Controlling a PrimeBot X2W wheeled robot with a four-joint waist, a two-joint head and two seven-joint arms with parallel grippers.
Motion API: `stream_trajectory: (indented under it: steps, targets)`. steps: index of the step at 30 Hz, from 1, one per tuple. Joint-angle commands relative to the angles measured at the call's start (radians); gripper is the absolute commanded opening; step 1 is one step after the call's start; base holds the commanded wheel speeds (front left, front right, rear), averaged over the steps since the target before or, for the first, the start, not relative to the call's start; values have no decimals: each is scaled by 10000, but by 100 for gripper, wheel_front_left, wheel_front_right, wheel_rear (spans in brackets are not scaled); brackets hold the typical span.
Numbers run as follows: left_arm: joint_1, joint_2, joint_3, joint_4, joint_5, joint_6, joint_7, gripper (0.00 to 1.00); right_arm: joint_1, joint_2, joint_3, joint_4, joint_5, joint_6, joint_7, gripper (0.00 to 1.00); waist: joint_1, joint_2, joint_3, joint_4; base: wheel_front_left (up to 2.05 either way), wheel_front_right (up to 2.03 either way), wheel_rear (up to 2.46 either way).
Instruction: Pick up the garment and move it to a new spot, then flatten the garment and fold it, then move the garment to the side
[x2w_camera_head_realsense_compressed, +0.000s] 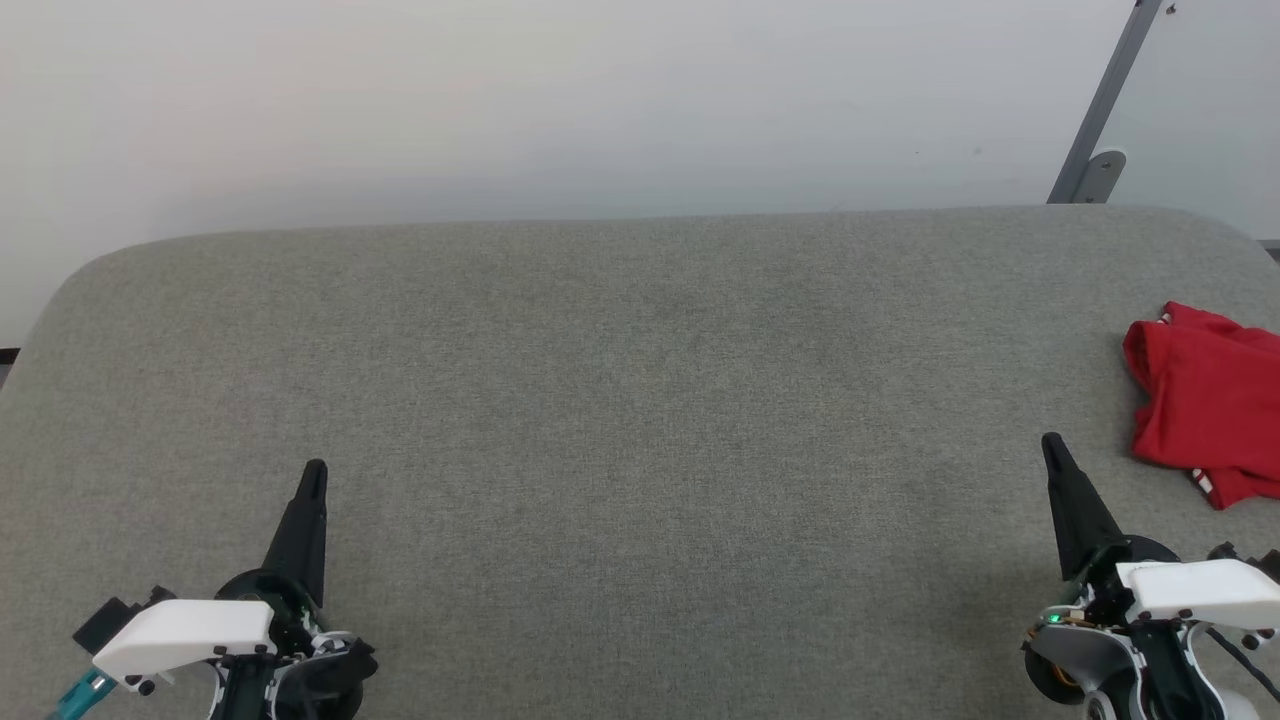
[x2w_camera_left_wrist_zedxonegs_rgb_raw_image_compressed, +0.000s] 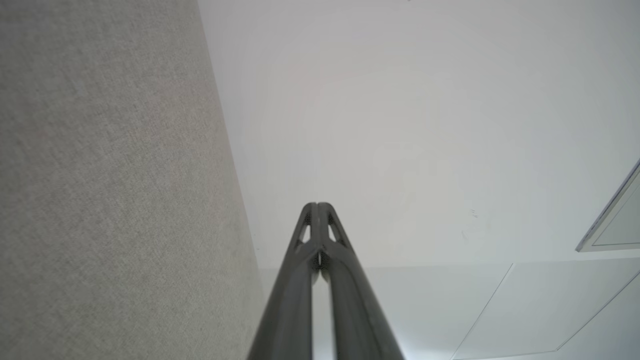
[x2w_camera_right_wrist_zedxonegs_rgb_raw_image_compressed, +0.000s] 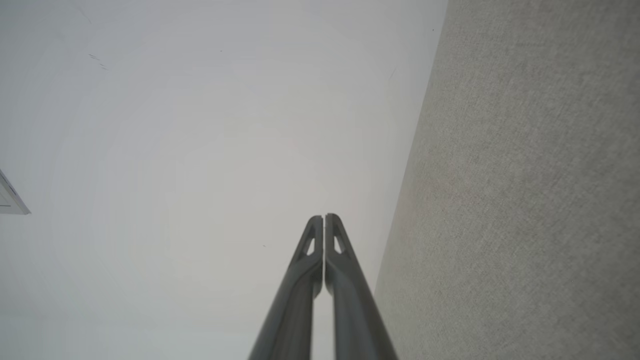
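My left pincer (x2w_camera_head_realsense_compressed: 314, 475) sat fully closed on nothing, low at the near left of the grey cloth-covered tabletop (x2w_camera_head_realsense_compressed: 640, 380). My right pincer (x2w_camera_head_realsense_compressed: 1052, 450) was the same, closed and empty, at the near right. Just beyond it, to its right, lay the garment (x2w_camera_head_realsense_compressed: 1205, 400): a compact, rumpled red bundle with a bit of striped trim showing, at the tabletop's right side and partly cut off by the head view's edge. I judged that this fitted either a shirt waiting to be fetched or one roughly folded and set aside. The middle offered wide open room, bounded by rounded far corners and a pale wall (x2w_camera_head_realsense_compressed: 500, 100) behind.
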Motion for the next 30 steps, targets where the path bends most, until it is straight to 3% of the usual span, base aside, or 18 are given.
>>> stream_trajectory:
  steps: [1,30]
  targets:
    - [-130,-2,34,-4,3,-54,33,0,-43,10,-6,23,41,4,16,0,0,0,0,0,0,0,0]
    - [-130,-3,36,-4,6,-54,36,0,-43,10,-8,23,42,2,14,0,0,0,0,0,0,0,0]
